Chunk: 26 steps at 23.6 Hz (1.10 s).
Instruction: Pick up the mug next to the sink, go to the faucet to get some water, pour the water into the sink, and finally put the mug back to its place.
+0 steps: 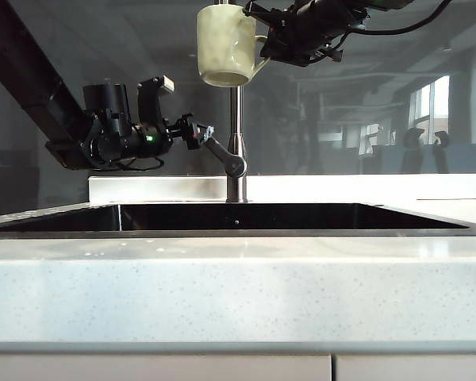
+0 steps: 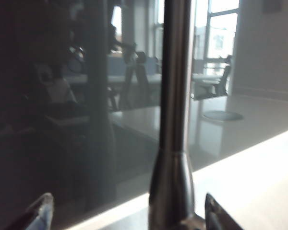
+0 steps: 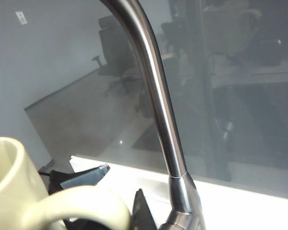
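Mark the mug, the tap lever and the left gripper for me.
mug (image 1: 224, 44): exterior view, on its side wall, held high by the right gripper (image 1: 263, 40).
tap lever (image 1: 222, 155): exterior view, on the angled handle.
left gripper (image 1: 202, 132): exterior view, between its open fingertips at the lever.

Pale speckled stone countertop runs full width of exterior view, front edge thick and rounded, cabinet fronts just below. Wide rectangular dark sink basin with thin metal rim set into it, spanning most of width. Tall slim brushed-steel gooseneck faucet stands upright on counter behind basin, near middle, angled lever handle low on stem, pointing left. Low pale upstand behind.
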Motion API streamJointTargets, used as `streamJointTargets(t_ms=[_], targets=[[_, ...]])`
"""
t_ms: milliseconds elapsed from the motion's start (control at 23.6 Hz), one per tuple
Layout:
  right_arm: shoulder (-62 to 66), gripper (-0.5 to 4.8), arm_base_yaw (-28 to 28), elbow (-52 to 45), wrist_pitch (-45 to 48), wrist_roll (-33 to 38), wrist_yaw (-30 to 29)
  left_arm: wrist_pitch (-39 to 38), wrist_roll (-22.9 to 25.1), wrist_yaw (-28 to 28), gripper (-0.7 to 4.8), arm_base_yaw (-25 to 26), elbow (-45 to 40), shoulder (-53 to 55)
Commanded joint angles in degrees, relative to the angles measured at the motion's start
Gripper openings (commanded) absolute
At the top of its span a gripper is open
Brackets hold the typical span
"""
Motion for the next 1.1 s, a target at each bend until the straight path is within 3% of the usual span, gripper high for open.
streamJointTargets(t_ms=[42, 212, 467, 551, 764, 1103], targets=[[-1.2, -0.04, 0.2, 0.9, 4.9, 1.2, -0.1, -2.4, 0.5, -5.0, 3.95, 1.3, -0.1, 0.2], [-1.2, -0.04, 0.2, 0.9, 4.5, 1.2, -0.1, -1.0, -0.2, 4.7, 3.95, 1.7, -0.1, 0.1], [-1.2, -0.04, -0.1, 0.9, 4.0, 1.1, -0.1, 2.9, -8.3, 22.4, 3.95, 1.7, -0.1, 0.1], [-1.3, -0.04, -0.4, 0.9, 3.4, -2.0, -0.1, 5.3, -10.6, 27.9, 3.95, 1.7, -0.1, 0.1], [-2.7, -0.04, -1.2, 0.9, -1.1, -8.2, -0.1, 9.4, -13.3, 32.2, 3.95, 2.2, -0.1, 0.1], [-5.0, -0.04, -3.7, 0.9, -2.9, -8.3, 0.0, 10.3, -17.2, 32.3, 3.95, 5.1, -0.1, 0.1]])
